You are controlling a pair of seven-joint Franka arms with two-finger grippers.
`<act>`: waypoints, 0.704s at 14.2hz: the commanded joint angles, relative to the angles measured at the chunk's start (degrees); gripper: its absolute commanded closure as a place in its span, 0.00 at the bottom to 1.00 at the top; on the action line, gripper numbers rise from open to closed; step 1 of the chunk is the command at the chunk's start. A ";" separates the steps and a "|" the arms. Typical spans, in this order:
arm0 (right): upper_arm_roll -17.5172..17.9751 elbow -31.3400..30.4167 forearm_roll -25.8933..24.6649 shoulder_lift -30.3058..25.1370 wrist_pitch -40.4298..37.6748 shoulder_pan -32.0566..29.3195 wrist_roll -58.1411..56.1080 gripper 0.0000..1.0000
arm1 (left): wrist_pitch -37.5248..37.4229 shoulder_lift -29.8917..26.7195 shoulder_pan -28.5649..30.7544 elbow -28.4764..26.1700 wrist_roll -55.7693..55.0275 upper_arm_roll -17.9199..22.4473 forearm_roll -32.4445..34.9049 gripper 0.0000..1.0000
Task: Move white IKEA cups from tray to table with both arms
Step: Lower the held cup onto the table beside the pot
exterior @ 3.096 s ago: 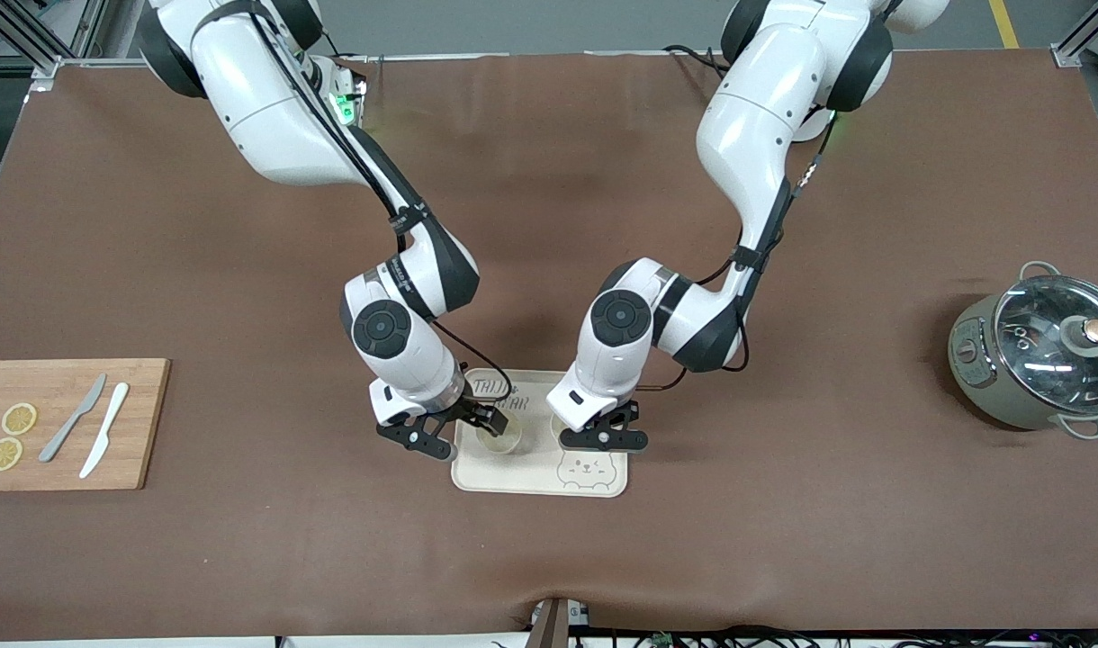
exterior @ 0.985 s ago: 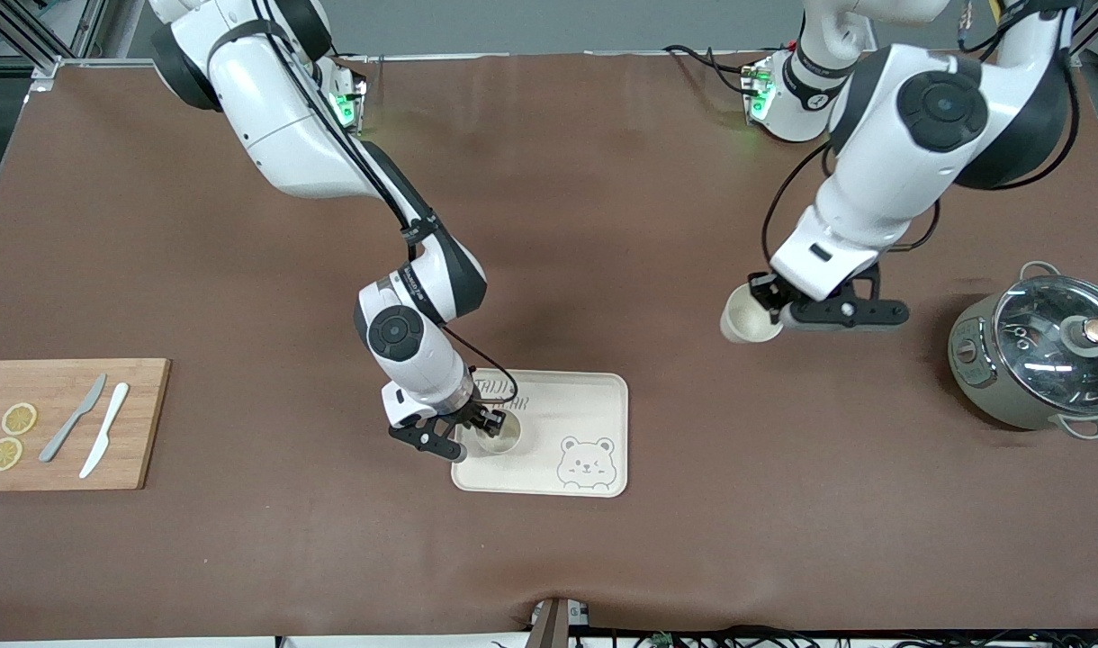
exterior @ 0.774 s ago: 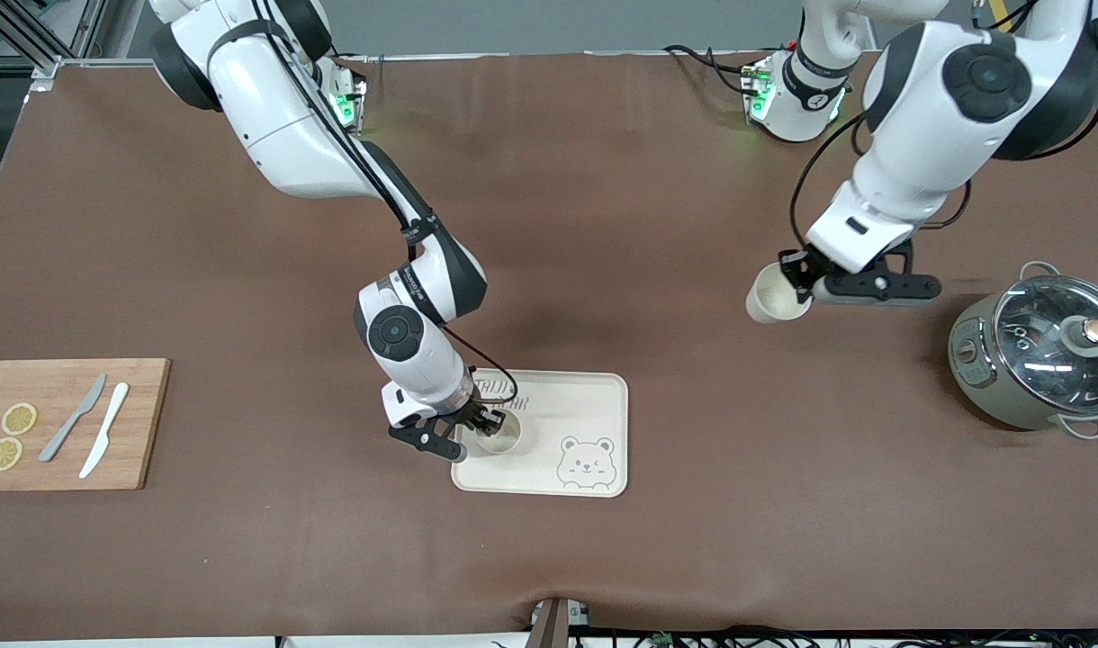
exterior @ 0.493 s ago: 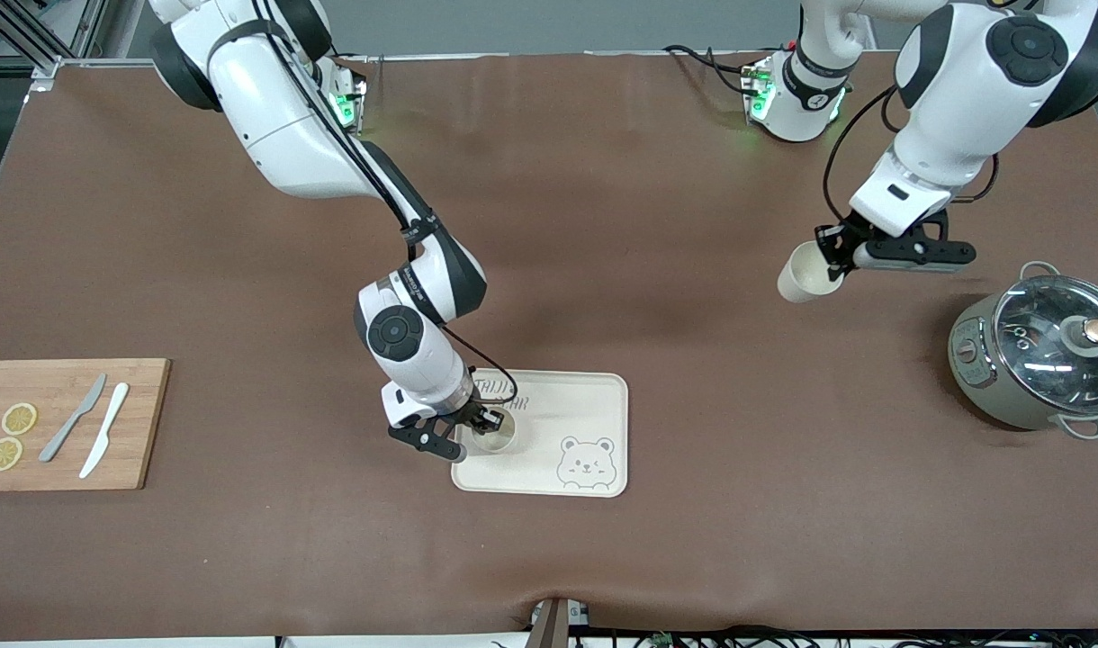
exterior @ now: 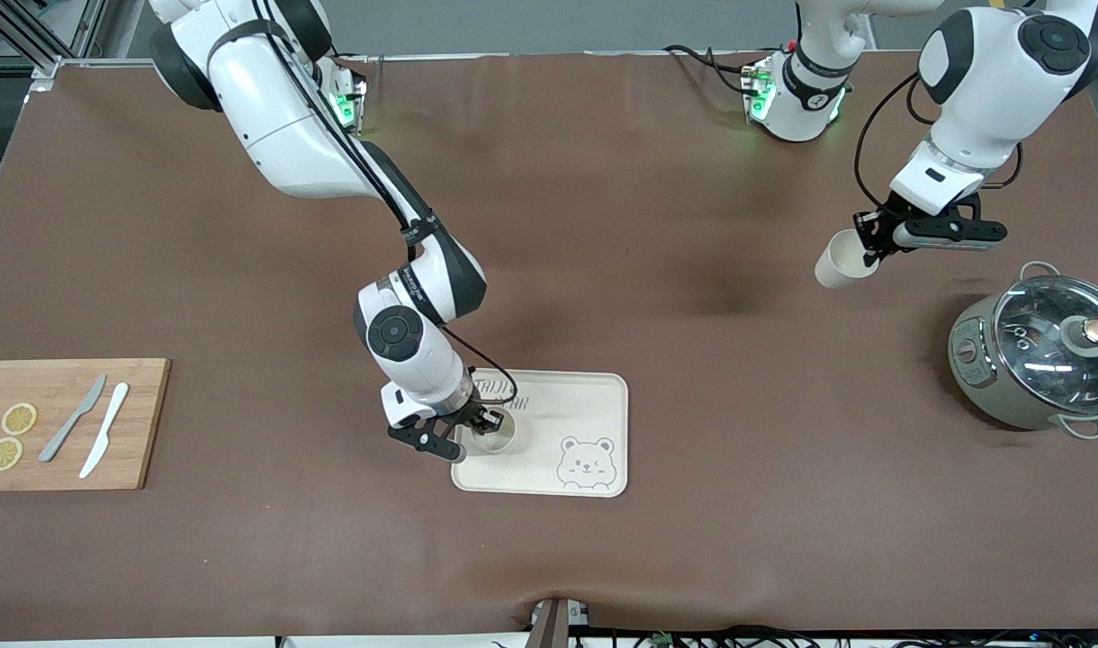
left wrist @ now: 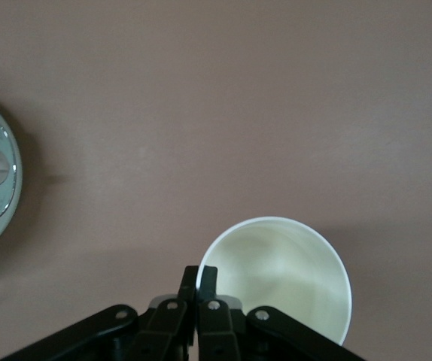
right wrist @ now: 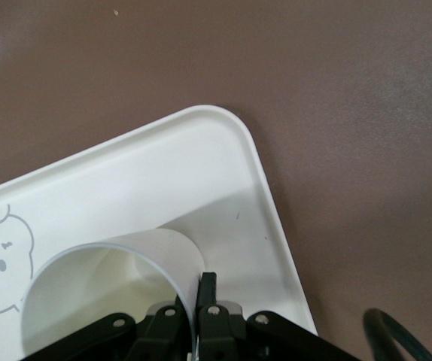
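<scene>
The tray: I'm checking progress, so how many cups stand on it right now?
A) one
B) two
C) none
A: one cup stands on the tray with the right gripper shut on its rim; the left gripper holds the other cup over bare table.

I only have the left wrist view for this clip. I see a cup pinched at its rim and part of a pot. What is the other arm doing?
Observer: The right tool is shut on the second white cup, which is on the bear-printed tray.
Reviewer: Is my cup up in the air?
Observer: Yes. The left tool holds its cup above bare brown table, toward the left arm's end, short of the grey-green pot.
Reviewer: Anything else on the table?
Observer: A wooden cutting board with two knives and lemon slices lies at the right arm's end.
</scene>
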 commanded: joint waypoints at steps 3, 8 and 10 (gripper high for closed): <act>-0.28 1.15 -0.79 -1.28 -1.65 -0.14 0.99 1.00 | 8.17 -2.01 2.20 -7.45 4.58 0.00 -2.15 1.00; -0.28 1.33 -1.05 -6.10 -11.83 -1.46 0.47 1.00 | 15.47 0.79 2.11 -11.33 4.76 0.09 -2.15 1.00; -0.28 1.07 -0.96 -9.26 -16.93 -2.86 -1.28 1.00 | 17.84 2.72 2.11 -12.03 4.76 0.09 -2.41 1.00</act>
